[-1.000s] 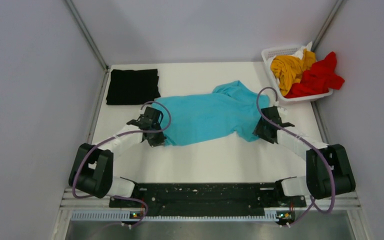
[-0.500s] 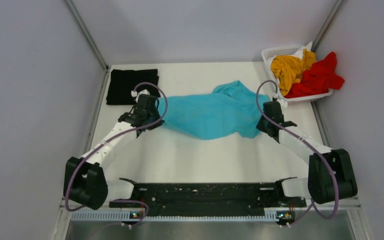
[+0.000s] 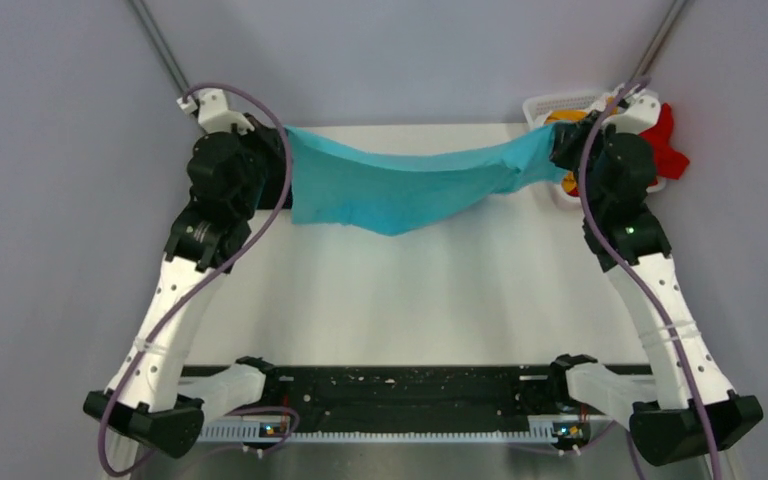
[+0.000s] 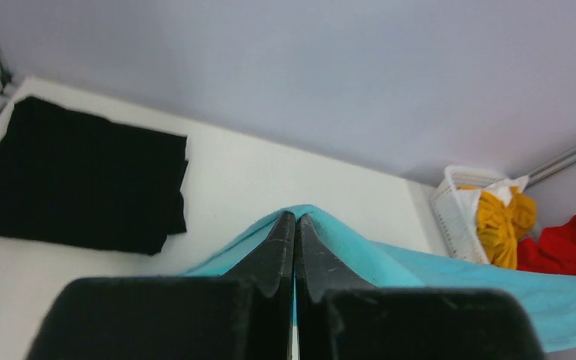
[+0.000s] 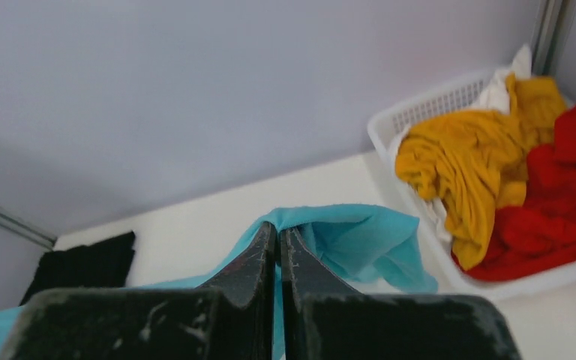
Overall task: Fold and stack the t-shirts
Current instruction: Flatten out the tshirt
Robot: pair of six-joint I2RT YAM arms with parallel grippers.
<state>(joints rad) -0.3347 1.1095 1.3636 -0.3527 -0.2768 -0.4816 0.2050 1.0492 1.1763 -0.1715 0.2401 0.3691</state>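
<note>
The turquoise t-shirt (image 3: 400, 185) hangs stretched in the air between both raised arms, sagging in the middle above the table. My left gripper (image 4: 295, 219) is shut on its left edge (image 4: 390, 259), high at the back left (image 3: 282, 160). My right gripper (image 5: 278, 231) is shut on the other end (image 5: 360, 232), up at the back right (image 3: 558, 150). A folded black t-shirt (image 4: 75, 176) lies flat at the table's back left, hidden behind the left arm in the top view. The mustard t-shirt (image 5: 472, 161) and the red t-shirt (image 5: 562, 202) lie crumpled in the basket.
The white lattice basket (image 5: 420, 116) stands at the back right corner, partly behind the right arm in the top view (image 3: 550, 103). Grey walls with metal corner posts (image 3: 165, 60) close in the white table (image 3: 410, 300).
Both arms have risen from the table and swung back and outward, lifting the turquoise t-shirt off the surface and pulling it taut. The right gripper closed on the cloth during this.
</note>
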